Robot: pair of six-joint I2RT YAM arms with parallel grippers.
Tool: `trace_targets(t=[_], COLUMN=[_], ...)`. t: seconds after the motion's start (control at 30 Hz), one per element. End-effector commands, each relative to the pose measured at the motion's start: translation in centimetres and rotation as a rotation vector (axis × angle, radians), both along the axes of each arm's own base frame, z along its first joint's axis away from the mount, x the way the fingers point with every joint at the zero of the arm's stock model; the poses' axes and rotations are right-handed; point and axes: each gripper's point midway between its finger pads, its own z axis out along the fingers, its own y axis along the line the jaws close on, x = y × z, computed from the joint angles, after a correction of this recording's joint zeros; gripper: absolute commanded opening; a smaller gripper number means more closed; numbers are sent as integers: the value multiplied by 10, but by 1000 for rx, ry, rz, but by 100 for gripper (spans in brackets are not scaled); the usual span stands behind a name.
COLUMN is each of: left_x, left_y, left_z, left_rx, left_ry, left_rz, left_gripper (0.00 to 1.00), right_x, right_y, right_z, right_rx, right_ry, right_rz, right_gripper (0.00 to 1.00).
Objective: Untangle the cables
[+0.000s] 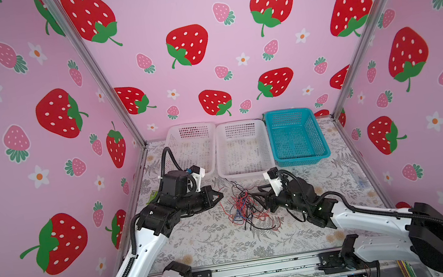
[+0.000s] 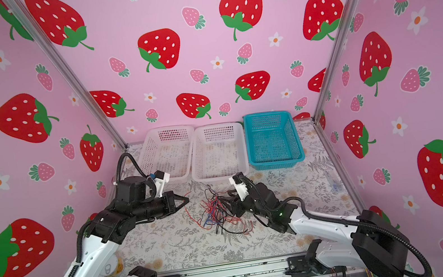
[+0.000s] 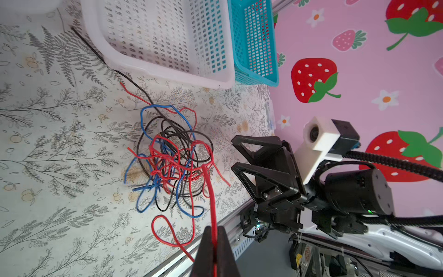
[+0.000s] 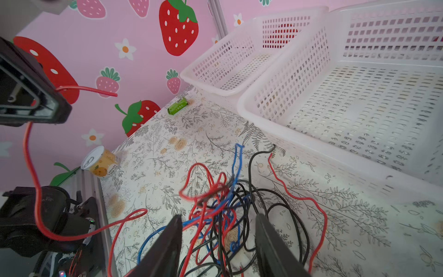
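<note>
- The left gripper (image 3: 214, 231) is clamped on one red cable (image 3: 209, 189) leading from the tangle.
- The cables (image 1: 244, 209) lie knotted at the middle of the table (image 1: 199, 242); untangling looks barely begun.
- The right gripper (image 4: 218, 217) holds its jaws apart over the tangle.

A white perforated plastic basket (image 1: 248, 171) stands mid-row on a fern-printed tablecloth (image 1: 214, 243). A matching white basket (image 1: 189, 126) touches its left side and a teal mesh basket (image 1: 302, 160) stands just right. A small green cylinder (image 4: 177, 105) and an orange-labelled can (image 4: 100, 162) lie well left.
</note>
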Motion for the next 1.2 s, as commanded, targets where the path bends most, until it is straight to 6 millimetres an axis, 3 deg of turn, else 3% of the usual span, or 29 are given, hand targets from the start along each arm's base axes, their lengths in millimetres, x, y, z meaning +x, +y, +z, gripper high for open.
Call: trace_targets(t=[0.0,0.23,0.43,0.63,0.8,1.17], left_x=[-4,-5,-3,12,23,26], left_y=[-18,-25,-17,-12,-17,-20], left_z=[48,55,61,75,77,66], left_rx=[-120,-136,-67,-88,-137,-164], left_ry=[-133,-198,-259,-278,-210,-129], left_rz=[-108,-154,-139,-37,11,36], left_gripper=[0,0,0,0,0,0], right_x=[-18,-31,-16,-60,-85,-73], right_y=[18,20,13,26,30,52], right_z=[27,44,19,26,15,3], right_rx=[76,131,-124,-103,-119,-217], right_ry=[24,55,-18,-89,-183,-306], right_rz=[73,37,-73,108,196,185], right_gripper=[51,50,49,49,51,51])
